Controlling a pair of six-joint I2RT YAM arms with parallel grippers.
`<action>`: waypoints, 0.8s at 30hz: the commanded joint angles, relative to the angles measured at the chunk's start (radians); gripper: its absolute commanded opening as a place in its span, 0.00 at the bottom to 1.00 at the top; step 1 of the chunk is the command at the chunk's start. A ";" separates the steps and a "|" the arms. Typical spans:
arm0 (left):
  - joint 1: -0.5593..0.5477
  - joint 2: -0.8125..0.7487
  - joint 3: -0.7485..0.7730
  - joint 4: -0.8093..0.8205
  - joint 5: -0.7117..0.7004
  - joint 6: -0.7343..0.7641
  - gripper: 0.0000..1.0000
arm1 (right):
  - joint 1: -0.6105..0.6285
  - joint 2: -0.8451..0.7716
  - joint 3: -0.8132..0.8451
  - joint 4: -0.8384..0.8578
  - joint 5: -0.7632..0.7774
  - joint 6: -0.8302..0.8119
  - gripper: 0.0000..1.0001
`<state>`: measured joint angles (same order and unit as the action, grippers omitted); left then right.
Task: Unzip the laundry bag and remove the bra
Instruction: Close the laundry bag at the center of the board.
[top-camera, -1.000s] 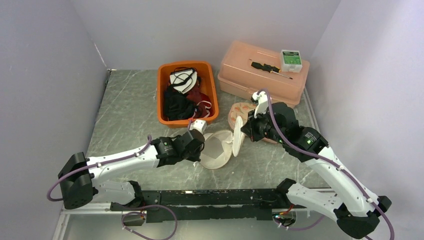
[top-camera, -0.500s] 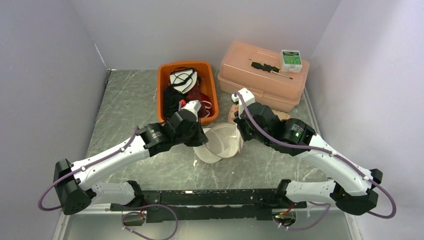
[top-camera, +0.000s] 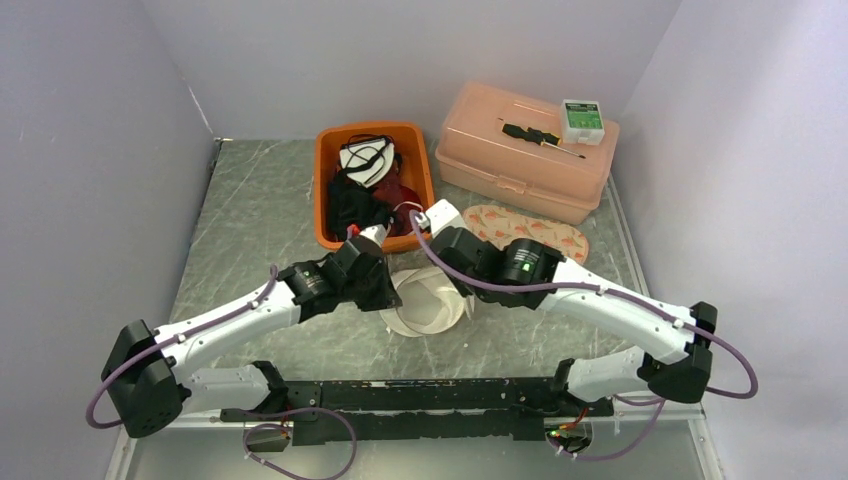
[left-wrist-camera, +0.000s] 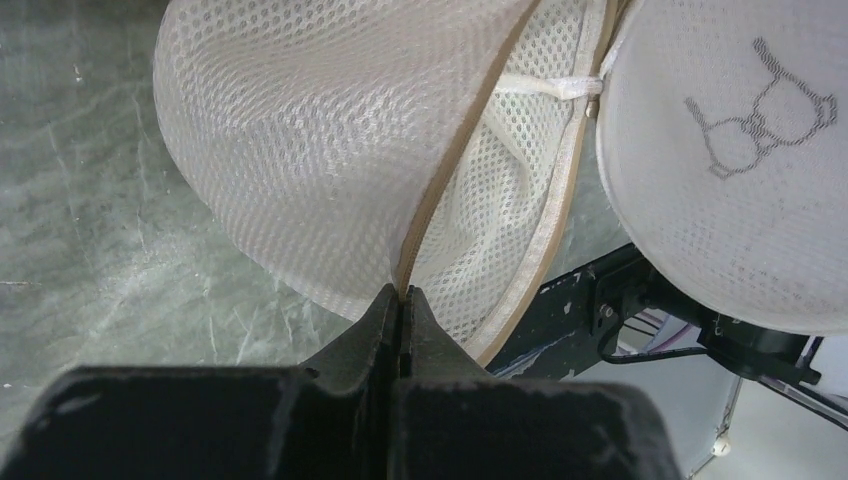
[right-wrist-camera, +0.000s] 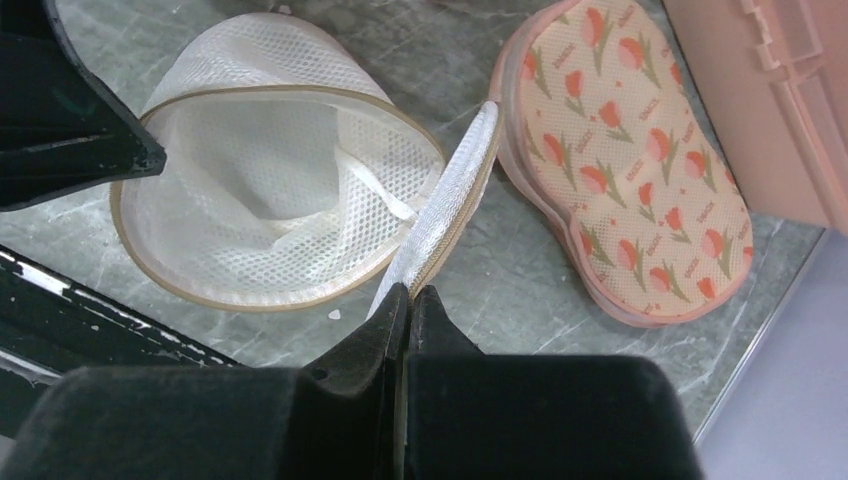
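Observation:
The white mesh laundry bag (top-camera: 425, 300) lies open on the marble table, with its round body (left-wrist-camera: 300, 150) and hinged lid (left-wrist-camera: 720, 160) spread apart. My left gripper (top-camera: 390, 298) is shut on the tan zipper rim of the body (left-wrist-camera: 403, 292). My right gripper (top-camera: 463, 292) is shut on the lid's edge (right-wrist-camera: 408, 290). The bag's inside (right-wrist-camera: 270, 190) shows only mesh and a strap. The bra (top-camera: 525, 232), peach with a tulip print, lies flat on the table outside the bag, right of the lid (right-wrist-camera: 625, 170).
An orange bin (top-camera: 325, 190) of dark and white garments stands behind the bag. A pink lidded box (top-camera: 500, 165) at the back right carries a screwdriver (top-camera: 540, 137) and a small green-white box (top-camera: 581, 118). A black rail (top-camera: 430, 400) runs along the near edge.
The right gripper has moved left and nearer with the bag, and the lid has dropped lower. The right arm has swung off the bra, which now lies in full view by the pink box.

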<state>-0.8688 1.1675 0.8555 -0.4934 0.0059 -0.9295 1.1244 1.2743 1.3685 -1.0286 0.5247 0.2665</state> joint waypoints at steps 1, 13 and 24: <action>0.003 -0.034 -0.018 0.077 0.012 -0.029 0.03 | 0.044 0.032 0.026 0.017 0.038 0.022 0.00; 0.005 -0.165 -0.122 0.096 -0.048 -0.063 0.03 | 0.113 0.227 0.105 0.104 -0.022 0.035 0.00; 0.005 -0.241 -0.272 0.147 -0.078 -0.117 0.03 | 0.109 0.246 -0.068 0.363 -0.122 0.108 0.00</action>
<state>-0.8669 0.9630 0.6060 -0.4007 -0.0433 -1.0138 1.2331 1.5318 1.3514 -0.8097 0.4351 0.3309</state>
